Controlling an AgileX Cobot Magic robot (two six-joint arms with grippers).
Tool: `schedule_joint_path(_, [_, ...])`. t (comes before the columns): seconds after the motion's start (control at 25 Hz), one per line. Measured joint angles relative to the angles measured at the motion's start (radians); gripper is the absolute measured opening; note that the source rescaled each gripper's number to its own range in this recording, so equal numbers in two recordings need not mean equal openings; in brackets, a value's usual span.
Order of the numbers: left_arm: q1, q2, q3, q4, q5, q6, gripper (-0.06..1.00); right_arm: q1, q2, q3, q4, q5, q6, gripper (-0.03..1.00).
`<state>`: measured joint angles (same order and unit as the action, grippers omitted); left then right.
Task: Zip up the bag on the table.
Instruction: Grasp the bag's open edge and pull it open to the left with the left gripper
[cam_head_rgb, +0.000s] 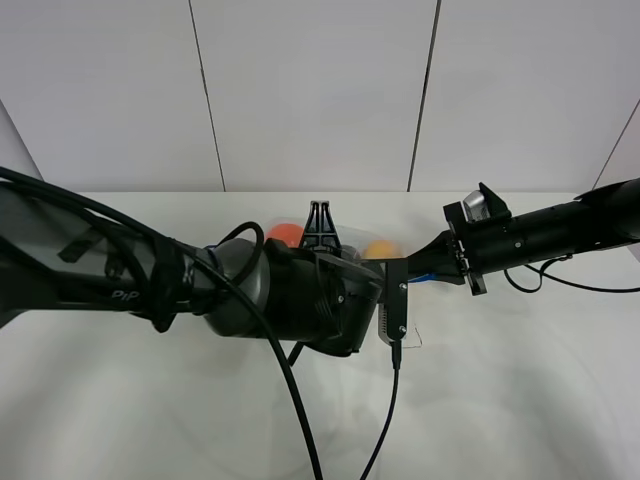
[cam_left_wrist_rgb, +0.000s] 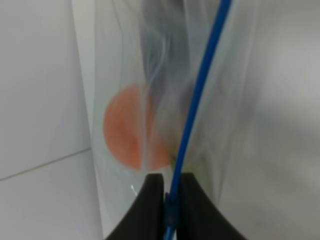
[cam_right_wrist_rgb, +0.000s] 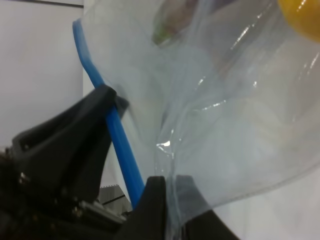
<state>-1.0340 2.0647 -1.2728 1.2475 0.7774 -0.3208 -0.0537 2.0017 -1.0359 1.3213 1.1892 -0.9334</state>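
Observation:
The clear bag (cam_right_wrist_rgb: 235, 125) is held up off the white table (cam_head_rgb: 520, 400), between my two grippers. Its blue zipper strip (cam_left_wrist_rgb: 200, 85) runs away from my left gripper (cam_left_wrist_rgb: 171, 200), which is shut on it. An orange (cam_left_wrist_rgb: 127, 130) and a dark blurred eggplant (cam_left_wrist_rgb: 160, 65) show through the plastic. My right gripper (cam_right_wrist_rgb: 169, 202) is shut on the bag's edge beside the strip (cam_right_wrist_rgb: 117, 135), close to the left gripper's fingers (cam_right_wrist_rgb: 75, 140). A yellow fruit (cam_right_wrist_rgb: 300, 17) lies in the bag. In the high view the left gripper (cam_head_rgb: 327, 275) and right gripper (cam_head_rgb: 418, 264) meet mid-table.
The left arm (cam_head_rgb: 200, 285) crosses the middle of the high view and hides most of the bag; only the orange (cam_head_rgb: 285, 235), the yellow fruit (cam_head_rgb: 378, 248) and a bag corner (cam_head_rgb: 415, 340) show. A black cable (cam_head_rgb: 300, 420) hangs over the table's front. A panelled wall stands behind.

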Motion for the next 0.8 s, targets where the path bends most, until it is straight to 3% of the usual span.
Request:
schedule_joint_path(0.2, [0.034,-0.003,0.000,-0.037,0.001,0.038,0.00,-0.036,0.000,0.000,-0.004,0.008,0.001,0.00])
schedule_joint_path(0.8, [0.122,-0.014,0.022,-0.040,0.003,0.046,0.00,-0.047,0.000,0.000,-0.012,0.012,0.001,0.00])
